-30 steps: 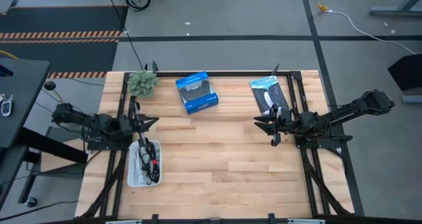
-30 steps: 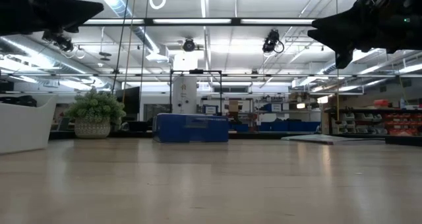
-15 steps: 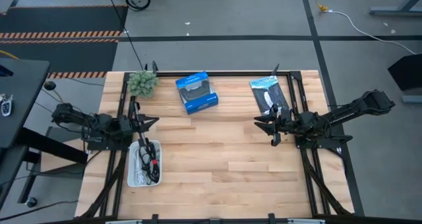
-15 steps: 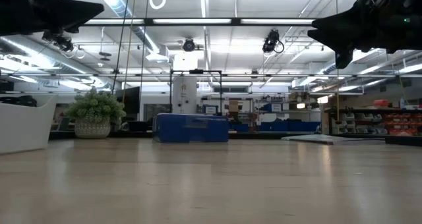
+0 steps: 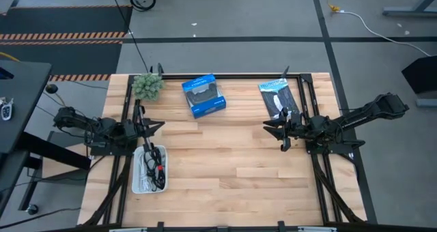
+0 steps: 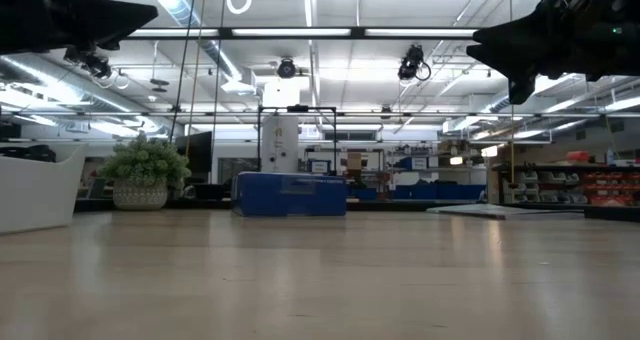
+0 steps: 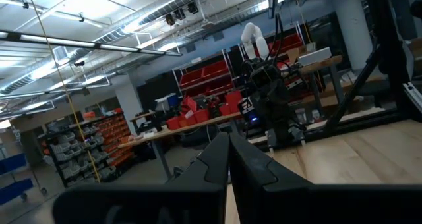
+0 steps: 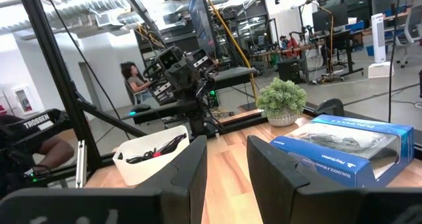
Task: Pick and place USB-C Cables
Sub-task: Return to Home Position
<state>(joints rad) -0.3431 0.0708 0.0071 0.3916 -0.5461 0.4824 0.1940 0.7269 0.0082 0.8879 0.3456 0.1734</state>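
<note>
**Cables Binned, Both Arms Held Above the Table**

The USB-C Cables lie heaped inside the white bin, which sits at the left edge of the wooden table. They form a dark tangle with a touch of red, and the separate cables cannot be counted from above.

The left gripper hangs just past the bin's far end, raised off the wood. Its wrist view shows the two fingers pressed together with nothing between them. The right gripper hovers well apart from the bin, across the bare middle of the table, pointing towards it. Its fingers are spread, with a clear gap and no load.

A small potted plant stands near the bin, beyond its far end at the table's back edge. A blue box lies farther from the bin along that same edge. A flat black-and-white packet lies farthest from the bin, near the opposite back corner.

The right wrist view looks over the bin at a person seated in the room behind it.
</note>
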